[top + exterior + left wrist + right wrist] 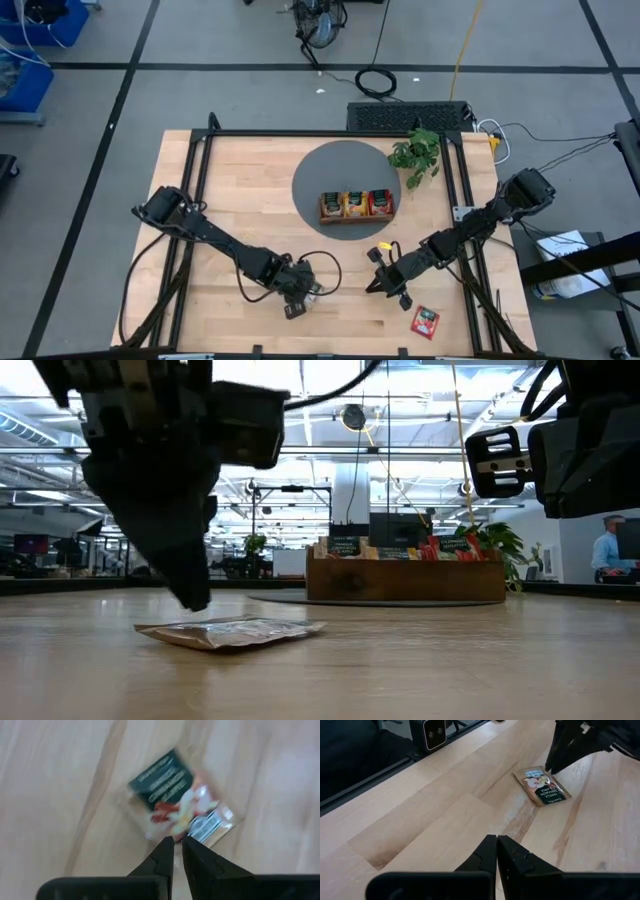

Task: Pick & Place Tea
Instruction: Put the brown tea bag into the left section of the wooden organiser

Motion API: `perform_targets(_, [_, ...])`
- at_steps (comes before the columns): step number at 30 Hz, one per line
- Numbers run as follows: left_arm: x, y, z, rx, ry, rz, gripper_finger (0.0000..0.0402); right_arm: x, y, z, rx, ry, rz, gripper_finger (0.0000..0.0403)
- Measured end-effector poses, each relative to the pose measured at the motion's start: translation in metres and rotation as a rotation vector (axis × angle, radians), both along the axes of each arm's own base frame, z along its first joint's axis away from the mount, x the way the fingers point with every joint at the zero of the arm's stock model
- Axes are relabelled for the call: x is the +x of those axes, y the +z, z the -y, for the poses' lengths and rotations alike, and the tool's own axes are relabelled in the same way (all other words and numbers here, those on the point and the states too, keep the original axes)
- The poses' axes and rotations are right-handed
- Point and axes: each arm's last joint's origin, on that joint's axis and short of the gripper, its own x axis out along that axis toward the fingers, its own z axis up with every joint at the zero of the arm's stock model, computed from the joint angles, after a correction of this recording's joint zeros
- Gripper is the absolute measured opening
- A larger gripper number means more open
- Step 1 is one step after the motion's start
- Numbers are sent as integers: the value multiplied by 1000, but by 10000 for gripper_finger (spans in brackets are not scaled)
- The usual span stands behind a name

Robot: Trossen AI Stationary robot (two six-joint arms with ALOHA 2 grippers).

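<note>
A pale wooden surface (pixel 250 190) fills the middle of the overhead frame, ringed by a black frame on grey floor; the level view looks past it into a large lit hall. On a dark round mat (pixel 345 190) above centre sits a wooden tray (pixel 356 206) with upright sachets in it, a small plant (pixel 417 152) just to its right.

The left hand (pixel 300 298), lower centre of the overhead frame, is down at the surface beside a pale tea sachet (pixel 542 785). Its fingers are nearly closed, with only a slit between them, and their tips sit at the sachet's edge; whether they pinch any foil I cannot tell, and the sachet lies flat in the level view (pixel 232 631). The right hand (pixel 385 278), lower right of centre, hangs above the surface, fingers closed on nothing. A red sachet (pixel 426 320) lies alone near the lower right corner.

To do this pick well, I judge the fingertips should catch the thin rim of the foil rather than press on its face, then lift slowly so the packet peels up without sliding.

The sachet is a flat crinkled square, whitish with a dark green label panel, red and cream print, and a barcode at one corner (pixel 180 800).
</note>
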Motion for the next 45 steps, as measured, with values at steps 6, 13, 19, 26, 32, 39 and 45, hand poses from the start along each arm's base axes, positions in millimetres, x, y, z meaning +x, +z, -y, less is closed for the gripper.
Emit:
perform_targets(6, [1,4,11,-20,-41,68,42,0,0,0,5,0,-3,4])
perform_targets(13, [-3,3,15,7,-68,64,42,0,0,0,5,0,-3,4])
perform_targets(19, [-18,-1,14,36,-23,-81,42,0,0,0,5,1,-3,4])
perform_targets(26, [-19,-4,5,98,65,-119,42,0,0,0,5,1,-4,4])
perform_targets(32, [-16,-3,7,81,20,-87,42,0,0,0,5,0,-4,4])
perform_targets(39, [-3,-17,14,29,-43,-26,42,0,0,0,5,-2,-9,4])
perform_targets(45, [12,-33,10,-23,-74,20,42,0,-1,0,3,-3,-10,4])
